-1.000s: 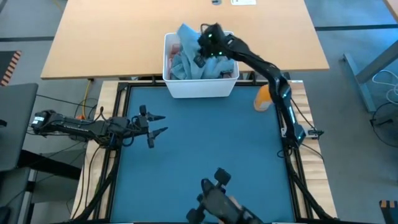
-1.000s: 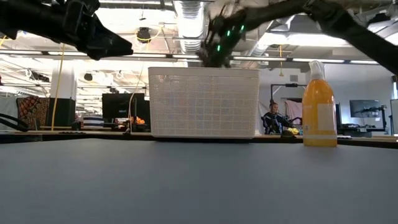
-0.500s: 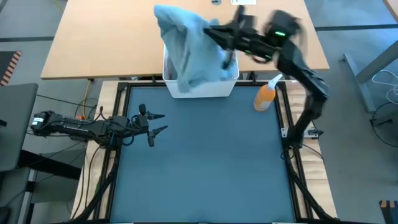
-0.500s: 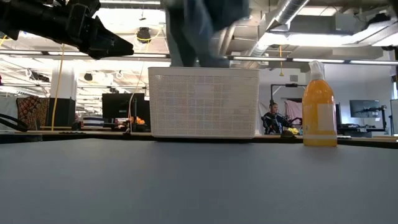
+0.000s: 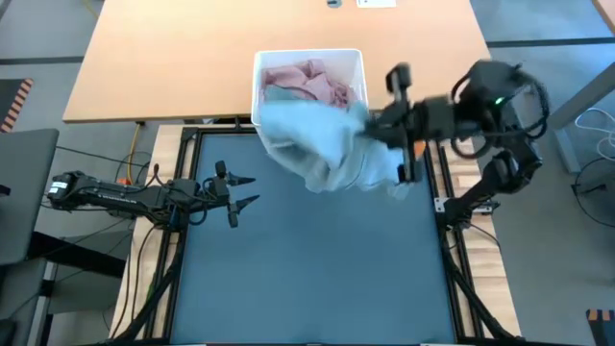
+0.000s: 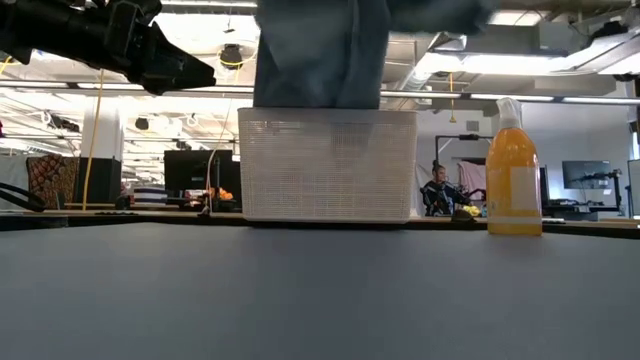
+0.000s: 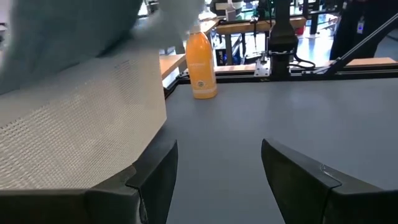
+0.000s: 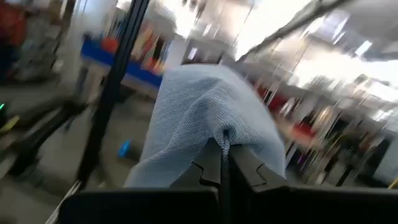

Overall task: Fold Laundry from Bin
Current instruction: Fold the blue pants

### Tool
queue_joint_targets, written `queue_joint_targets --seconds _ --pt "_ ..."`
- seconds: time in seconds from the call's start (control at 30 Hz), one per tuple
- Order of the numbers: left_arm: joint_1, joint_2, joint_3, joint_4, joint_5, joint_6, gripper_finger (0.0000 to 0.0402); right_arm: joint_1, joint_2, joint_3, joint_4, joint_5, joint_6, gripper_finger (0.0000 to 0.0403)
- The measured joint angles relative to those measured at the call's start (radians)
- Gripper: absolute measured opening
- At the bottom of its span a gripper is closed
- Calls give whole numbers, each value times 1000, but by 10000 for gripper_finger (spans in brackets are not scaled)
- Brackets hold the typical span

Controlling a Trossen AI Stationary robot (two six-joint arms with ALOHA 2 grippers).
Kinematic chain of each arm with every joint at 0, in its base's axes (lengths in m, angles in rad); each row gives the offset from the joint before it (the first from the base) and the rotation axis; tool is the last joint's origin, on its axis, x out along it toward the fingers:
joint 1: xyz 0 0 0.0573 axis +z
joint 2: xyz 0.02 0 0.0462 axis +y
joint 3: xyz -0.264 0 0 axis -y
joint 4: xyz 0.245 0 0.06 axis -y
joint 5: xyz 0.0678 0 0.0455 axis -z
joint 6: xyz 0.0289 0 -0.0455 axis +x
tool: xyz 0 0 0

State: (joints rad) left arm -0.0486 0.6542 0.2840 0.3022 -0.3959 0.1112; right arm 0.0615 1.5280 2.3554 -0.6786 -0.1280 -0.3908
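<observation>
We have the right claw (image 5: 370,135) pinched tight on a light blue garment (image 5: 322,144), and that grip shows plainly in the right wrist view, where the cloth (image 8: 205,118) bunches up between the two closed fingers. In the high view the garment hangs in the air over the near edge of the bin (image 5: 261,72) and the far strip of the teal worktop (image 5: 307,259), trailing away from the claw toward the left side of the scene. So its long axis runs roughly across the worktop, from the right claw toward the bin's near-left corner.

That direction is what the coming move turns on, we think. The free end of the cloth points toward the left claw (image 5: 242,193), which waits well above the worktop with its fingers spread wide (the left wrist view shows the gap between them clearly) and holds nothing. It is well apart from the hanging cloth, yet it is the nearer arm to that loose end.

A pink garment (image 5: 312,79) lies in the bin, not yet taken out. The orange bottle (image 6: 513,170) stands beside the bin on the right side; in the high view the right arm covers it, so a sweep that way could catch it.

In the low view the cloth (image 6: 320,50) hangs above the bin's rim, clear of the worktop.
</observation>
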Motion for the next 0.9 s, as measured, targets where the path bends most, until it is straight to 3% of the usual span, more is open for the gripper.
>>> queue_joint_targets --seconds 0.23,0.4,0.63,0.9 --pt "0 0 0 4 -1 0 224 -13 71 -47 -471 -2 130 27" --pt "0 0 0 5 -1 -52 224 -9 149 -209 -576 -16 259 27" --pt "-22 0 0 -2 56 -227 224 -16 180 -611 -408 -208 352 25" --pt "-82 22 -1 -127 95 -409 221 90 151 -1006 -20 -195 621 28"
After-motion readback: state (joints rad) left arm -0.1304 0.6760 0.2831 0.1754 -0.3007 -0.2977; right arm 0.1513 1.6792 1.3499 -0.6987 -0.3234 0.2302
